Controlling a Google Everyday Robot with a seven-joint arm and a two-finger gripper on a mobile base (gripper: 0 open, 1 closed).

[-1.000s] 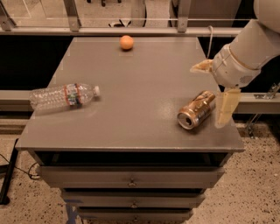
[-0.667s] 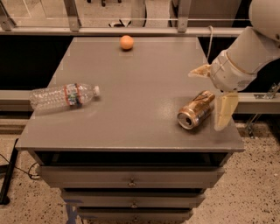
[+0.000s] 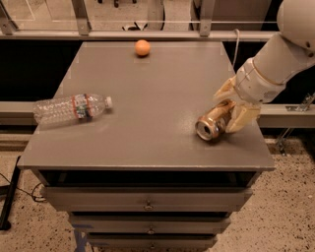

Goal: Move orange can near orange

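Note:
The orange can lies on its side near the table's right front corner, its silver top facing front left. My gripper reaches in from the right, and its pale fingers straddle the can's rear end, still closing on it. The can still rests on the table. The orange sits at the far edge of the table, well apart from the can.
A clear plastic water bottle lies on its side at the table's left edge. A rail with posts runs behind the table. Drawers sit below the tabletop.
The gripper has dropped lower and moved slightly left onto the can. Its fingers have drawn together around the can's rear end. The can has shifted slightly left and back; the orange and bottle have not moved.

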